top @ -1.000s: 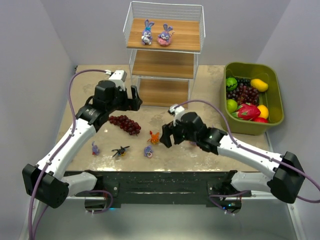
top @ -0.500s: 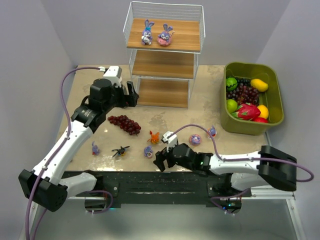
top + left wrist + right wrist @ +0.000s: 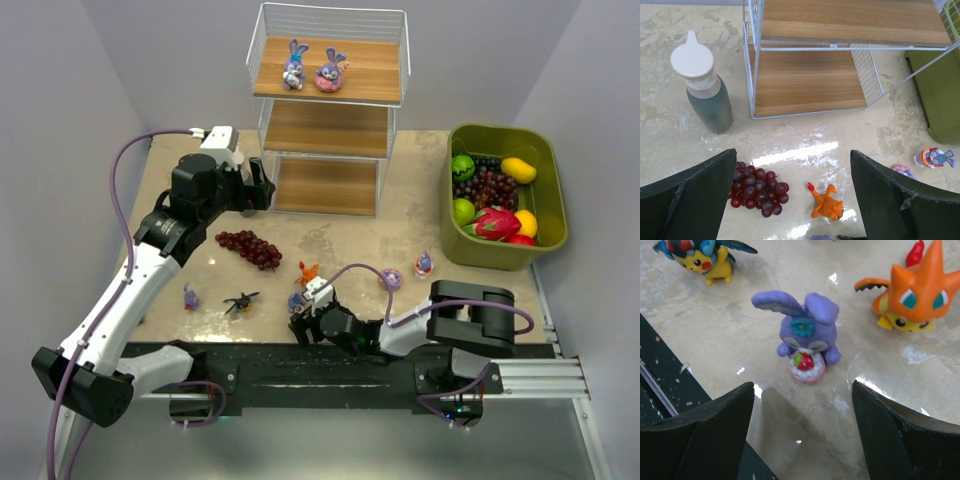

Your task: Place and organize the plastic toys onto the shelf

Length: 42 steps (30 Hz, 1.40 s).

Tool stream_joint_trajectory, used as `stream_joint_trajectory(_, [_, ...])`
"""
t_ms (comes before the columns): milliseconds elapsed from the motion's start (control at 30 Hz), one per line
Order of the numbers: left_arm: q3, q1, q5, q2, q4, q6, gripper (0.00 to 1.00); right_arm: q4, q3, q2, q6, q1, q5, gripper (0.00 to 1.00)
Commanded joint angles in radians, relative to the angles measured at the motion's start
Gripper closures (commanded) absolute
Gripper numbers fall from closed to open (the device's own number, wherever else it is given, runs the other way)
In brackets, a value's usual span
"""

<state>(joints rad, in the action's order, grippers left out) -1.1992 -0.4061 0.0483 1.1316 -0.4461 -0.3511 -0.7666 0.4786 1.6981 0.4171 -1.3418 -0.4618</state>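
The right fingers (image 3: 890, 435) stood wide, the bunny (image 3: 805, 335) at their twelve o'clock, and looked to need straddling it squarely before closing

Two bunnies (image 3: 294, 65) atop shelf (image 3: 325, 128); seemingly six toys (image 3: 309, 272) scattered below

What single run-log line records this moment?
right tool open | purple bunny ahead, ungripped | left tool open, empty, facing shelf

table (image 3: 420, 200): beige, marbled | on it: shelf (image 3: 370, 70), bottle (image 3: 702, 85), grape bunch (image 3: 250, 247), fruit bin (image 3: 545, 190) | toys: orange creature (image 3: 309, 273), dark-winged Pikachu (image 3: 241, 300), bunny (image 3: 807, 335)
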Motion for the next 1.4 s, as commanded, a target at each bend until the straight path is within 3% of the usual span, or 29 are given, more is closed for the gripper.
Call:
stream_joint_trajectory(0, [-0.048,0.012,-0.014,-0.001,0.003,0.024,0.0,-0.066,0.032,0.066,-0.005,-0.008,-0.043,0.19])
stream_joint_trajectory(533, [-0.051,0.018,-0.021,0.01,-0.011,0.046,0.01,-0.002,0.123,0.16,0.017,-0.008,-0.109,0.21])
stream_joint_trajectory(733, [-0.043,0.018,-0.024,0.007,-0.016,0.05,0.0,0.0,0.098,0.14,0.0,-0.002,-0.129,0.14])
stream_joint_trajectory(1133, [-0.037,0.02,-0.042,0.014,-0.025,0.043,0.0,-0.085,0.037,0.121,-0.129,0.124,0.115,0.09])
stream_joint_trajectory(1367, [-0.033,0.02,-0.033,0.007,-0.034,0.044,0.01,-0.065,0.086,0.161,-0.207,0.127,0.25,0.11])
